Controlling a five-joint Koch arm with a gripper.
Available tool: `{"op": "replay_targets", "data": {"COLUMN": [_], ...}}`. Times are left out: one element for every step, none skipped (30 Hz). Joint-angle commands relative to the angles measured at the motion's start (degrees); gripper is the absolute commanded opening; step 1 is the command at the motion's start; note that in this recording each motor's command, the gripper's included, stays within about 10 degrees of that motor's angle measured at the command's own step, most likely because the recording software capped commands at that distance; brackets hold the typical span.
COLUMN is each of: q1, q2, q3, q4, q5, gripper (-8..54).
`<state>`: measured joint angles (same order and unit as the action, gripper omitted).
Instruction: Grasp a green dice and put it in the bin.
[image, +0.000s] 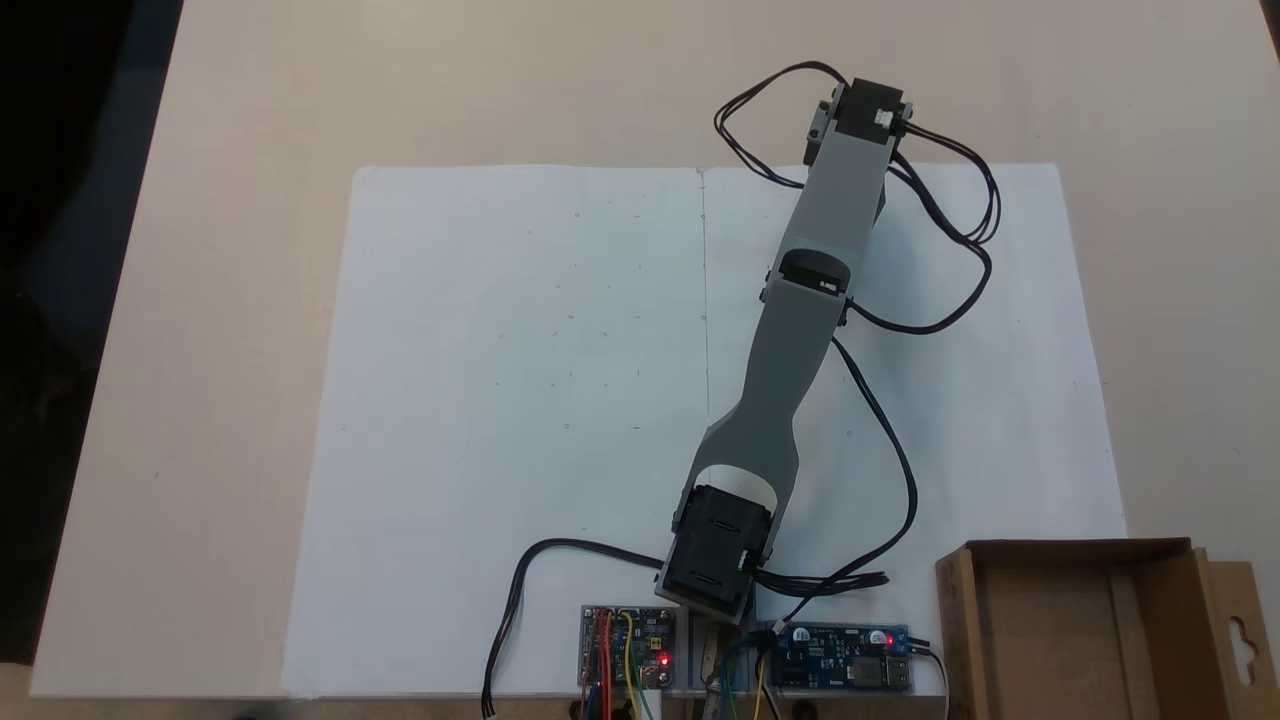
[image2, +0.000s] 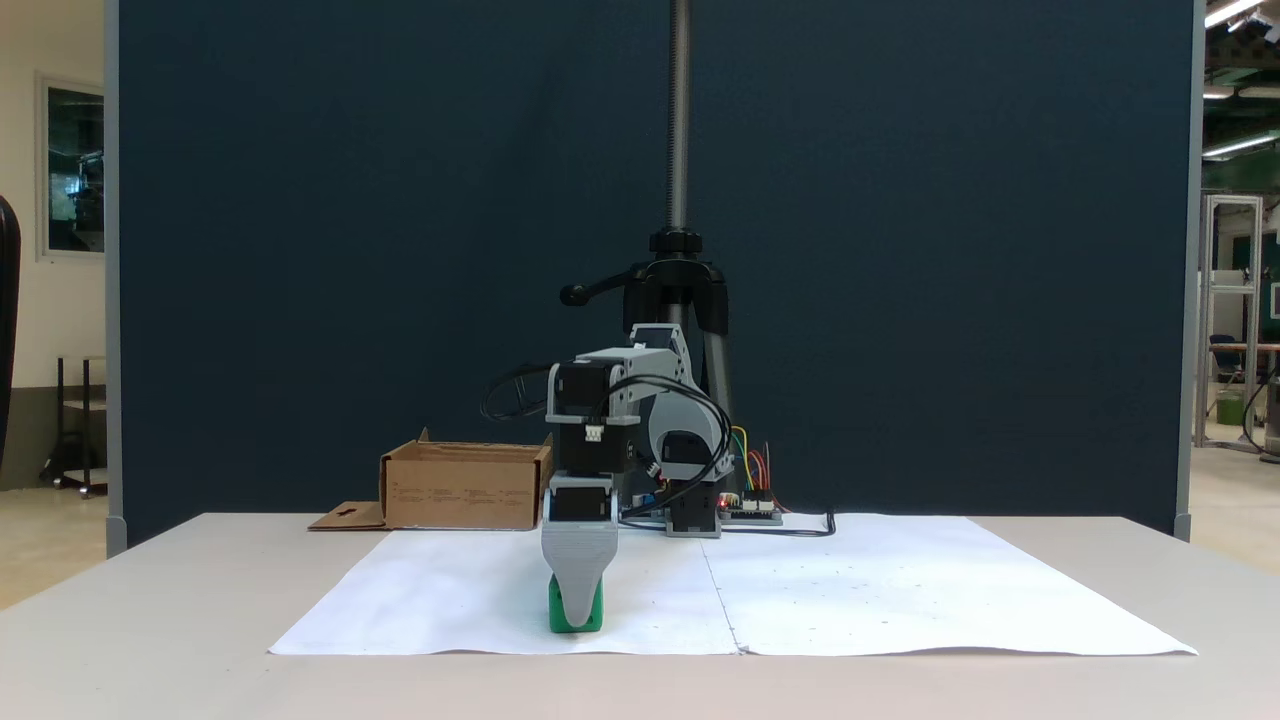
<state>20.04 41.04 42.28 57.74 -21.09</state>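
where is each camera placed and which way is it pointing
A fixed view: above the table, looking down on the white paper sheet, the grey arm reaching from its base.
A fixed view: table height, facing the gripper at the small green dice.
Shared: the arm and the shallow brown cardboard box.

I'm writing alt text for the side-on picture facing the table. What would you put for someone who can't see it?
A small grey robot arm bends down to a white paper sheet on a table, its hand lowered over a green dice, one grey finger hiding most of it. A brown cardboard box sits behind to the left, before a dark blue partition.
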Motion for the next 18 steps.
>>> {"op": "replay_targets", "data": {"q1": [0.79,0.79,0.79,0.79,0.79,0.79,0.79,0.79,0.88,0.88,0.88,0.88,0.88,0.97,0.97,0.97,0.97,1.05], "q2": [1.32,1.32,1.23,1.14,1.05,0.97,0.79,0.62,0.62,0.53,0.53,0.44,0.44,0.44,0.44,0.35,0.35,0.35], "q3": [-2.99,-2.99,-2.99,-2.99,-2.99,-2.99,-2.99,-2.99,-2.99,-2.99,-2.99,-2.99,-2.99,-2.99,-2.99,-2.99,-2.99,-2.99], "q4": [-2.81,-2.99,-3.08,-3.34,-3.43,-3.6,-3.78,-3.87,-3.87,-3.96,-3.96,-3.96,-3.96,-3.96,-3.96,-3.78,-3.78,-3.87], "q5": [-5.36,-5.36,-5.36,-5.36,-5.45,-5.36,-5.45,-5.45,-5.45,-5.45,-5.45,-5.45,-5.45,-5.45,-5.45,-5.45,-5.45,-5.45], "gripper": [38.9,38.9,38.9,38.9,38.9,38.9,38.9,38.9,38.9,38.9,38.9,38.9,38.9,38.9,38.8,37.6,34.6,33.3]}}
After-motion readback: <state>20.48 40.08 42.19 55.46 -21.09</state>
